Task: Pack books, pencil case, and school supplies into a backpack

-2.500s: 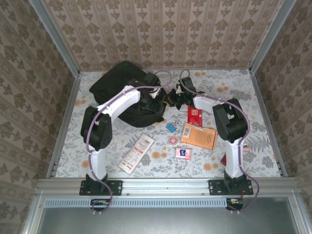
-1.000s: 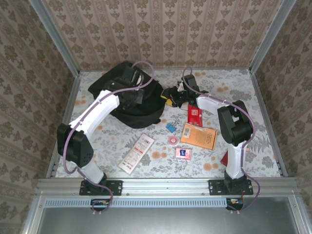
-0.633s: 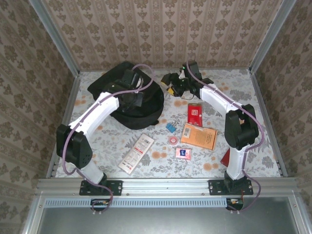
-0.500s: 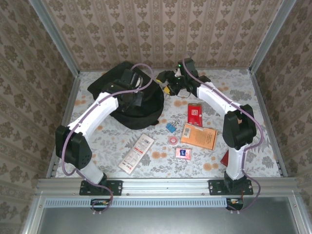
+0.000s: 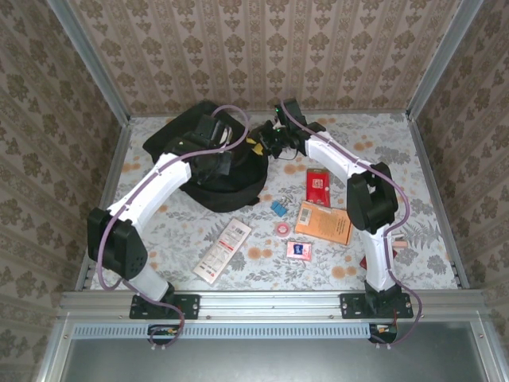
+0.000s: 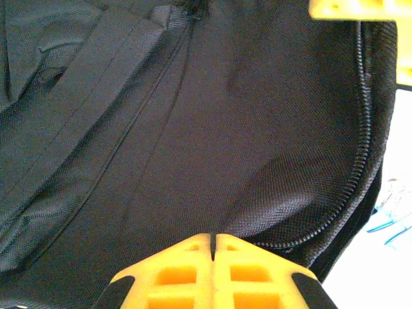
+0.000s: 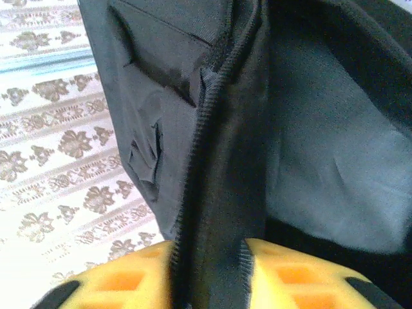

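The large black soft fabric backpack is lying at the far left of the floral table. The right gripper is pinching its zip edge, jaws narrow with the fabric filling the gap. The left gripper is hovering over the bag's top panel, jaws pressed together. The orange paperback, small red book, pink-and-blue packet, pink tape ring and blue block are lying nearer, apart from both grippers.
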